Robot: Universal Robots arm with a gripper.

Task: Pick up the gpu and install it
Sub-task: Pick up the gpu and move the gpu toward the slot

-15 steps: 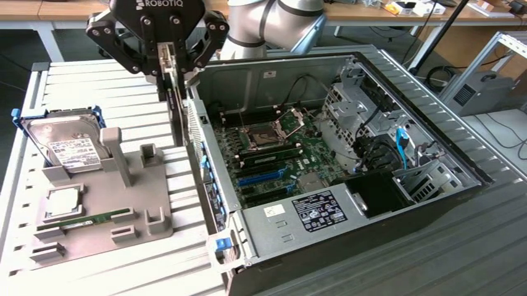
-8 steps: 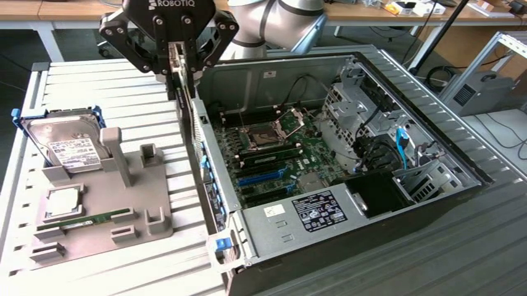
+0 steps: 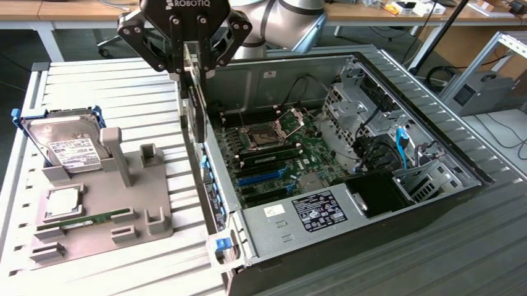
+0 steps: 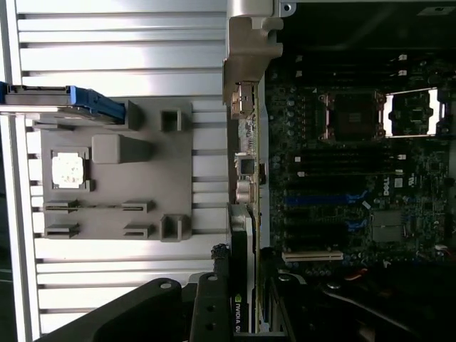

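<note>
Claw: gripper [image 3: 191, 58] was clenched on the gpu [image 3: 196, 108], the card hanging edge-down.
Gpu place: aloft over the computer case [image 3: 272, 243], at its wall edge facing the grey fixture [image 3: 99, 228]; not seated.
Risk: bracket looked likely to snag that wall; a tilted card could miss the blue slot [image 3: 261, 177] and scrape the motherboard [image 3: 309, 154].

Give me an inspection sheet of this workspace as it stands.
Surface: white slatted table with an open computer case and a gray holder.
Job's things: graphics card, upright over the case's edge.
Clutter: hard drive, memory stick and processor chip on the holder.
Tool: shut on the graphics card.
Cables: blue cable and black cables inside the case.
Surroundings: desks behind the table.
</note>
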